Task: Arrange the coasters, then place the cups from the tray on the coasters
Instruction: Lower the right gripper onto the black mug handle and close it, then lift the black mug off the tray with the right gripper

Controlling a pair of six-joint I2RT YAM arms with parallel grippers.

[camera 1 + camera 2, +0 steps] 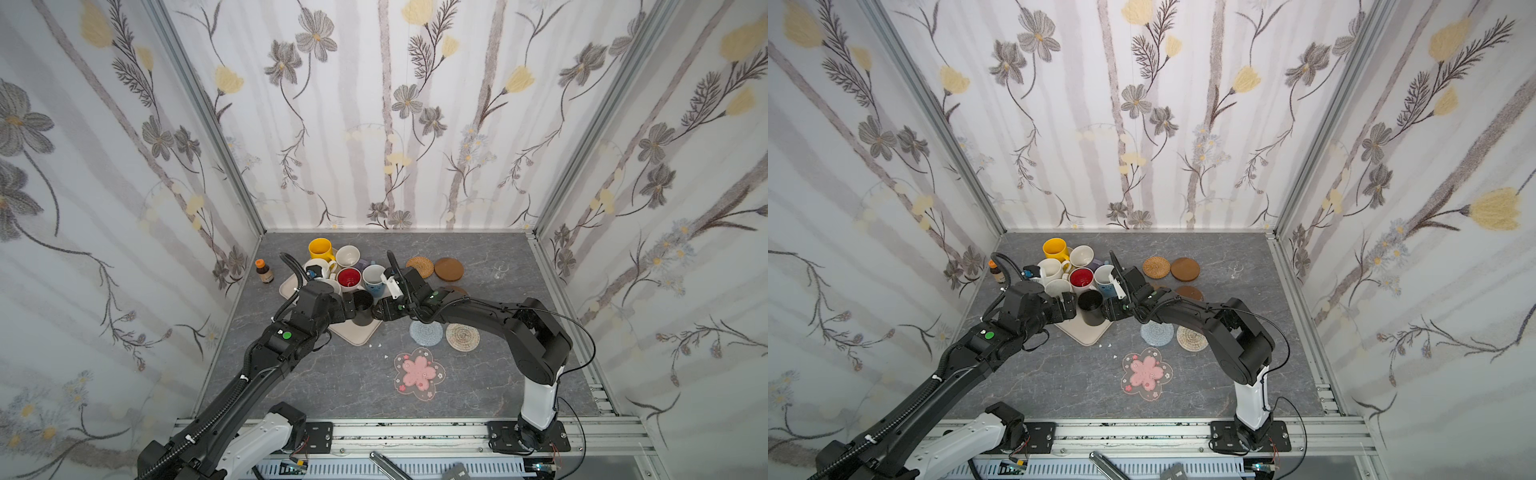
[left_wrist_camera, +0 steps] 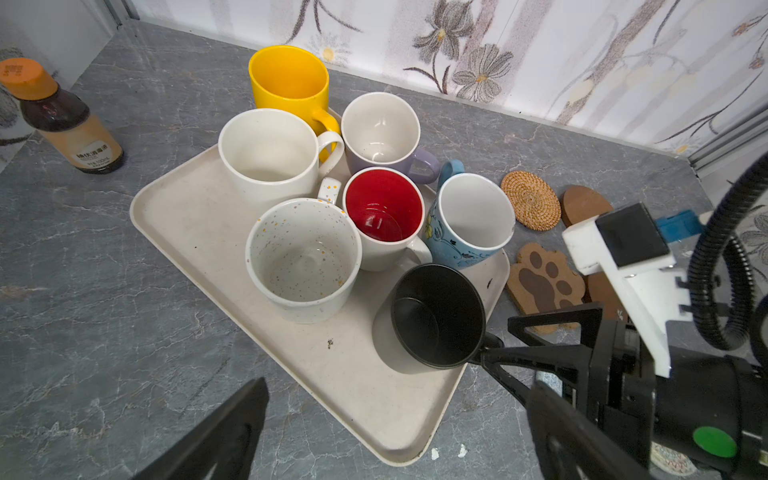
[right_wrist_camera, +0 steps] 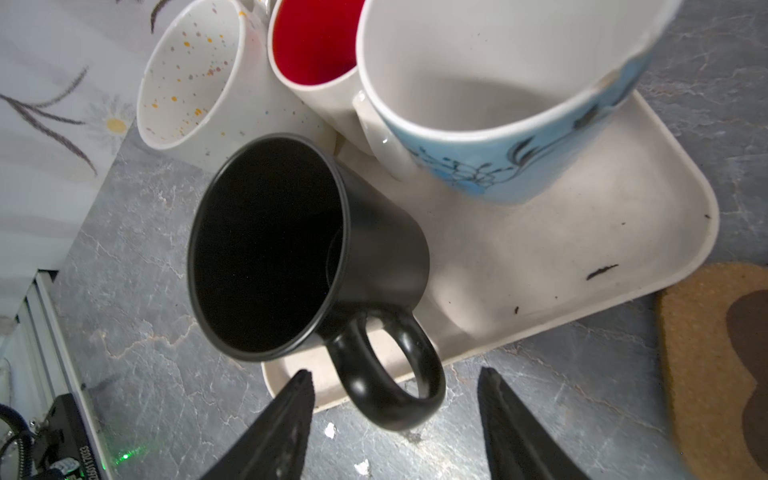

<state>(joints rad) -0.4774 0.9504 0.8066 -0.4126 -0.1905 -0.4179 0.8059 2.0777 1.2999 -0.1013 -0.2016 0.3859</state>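
- Standing on the tray [image 1: 358, 337] [image 1: 1088, 336] at its near right edge in both top views, the black mug [image 1: 362, 305] [image 1: 1091, 305] sits between the left gripper [image 1: 348, 309] [image 1: 1070, 306], which reaches in over the tray, and the right gripper [image 1: 377, 311] [image 1: 1106, 309], which reaches in from off the tray.
- In a top view, seven coasters lie on the bench [image 1: 332, 382] off the tray's right side: woven rattan coaster [image 1: 419, 266], two wooden rounds [image 1: 449, 269], paw-print coaster, grey-blue knitted coaster [image 1: 426, 333], beige braided coaster [image 1: 462, 336] and pink blossom coaster [image 1: 419, 373].
- In the left wrist view, the left gripper's jaws are spread wide and empty over the tray's near corner. The yellow mug [image 2: 289, 79], plain cream mug [image 2: 268, 153], lavender mug [image 2: 382, 129], red-lined mug [image 2: 384, 208], speckled mug [image 2: 303, 257] and blue mug [image 2: 473, 216] crowd the tray's far half. The paw-print coaster [image 2: 540, 282] lies just beside the tray's rim.
- In the right wrist view, the right gripper's jaws are spread apart, one finger on either side of the black mug's handle [image 3: 395, 365], which overhangs the tray's rim. No finger visibly presses it.
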